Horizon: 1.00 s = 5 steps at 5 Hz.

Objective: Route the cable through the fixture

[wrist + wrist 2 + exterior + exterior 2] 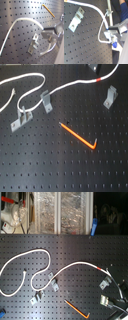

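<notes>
1. We are holding the cable point(101, 30) in the gripper point(111, 37); in both wrist views its fingers look clamped on the white cord, which is looping out from between them.
2. We are taking the nearest bracket point(33, 43) as our landmark: in the first wrist view the cord is arching above it and is not yet seated in it.
3. We are judging that the next move calls for lowering the held stretch gently into this bracket's slot, keeping slack so that the cord is not kinking.
4. Beyond that bracket, in the second exterior view, the cable is running from its red band point(105, 268) towards the middle bracket point(53, 285), passing through its slot.
5. Farther still from our landmark, the cord is curling in loose loops past the last bracket point(36, 298); the orange rod point(77, 309) is lying apart, and we are steering clear of it.
</notes>
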### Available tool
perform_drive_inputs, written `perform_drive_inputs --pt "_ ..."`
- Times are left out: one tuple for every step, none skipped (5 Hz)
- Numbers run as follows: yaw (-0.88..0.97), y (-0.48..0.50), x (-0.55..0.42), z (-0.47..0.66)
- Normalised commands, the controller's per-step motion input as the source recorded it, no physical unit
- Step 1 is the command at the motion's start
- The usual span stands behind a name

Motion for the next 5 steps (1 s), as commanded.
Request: perform_drive_inputs --pt "0.01 -0.01 -0.016 0.0" --pt "-0.07 -0.191 -0.062 0.17" --pt "-0.1 -0.267 -0.255 0.37" --pt "-0.09 -0.267 -0.246 0.38" --pt "0.12 -0.156 -0.404 0.27"
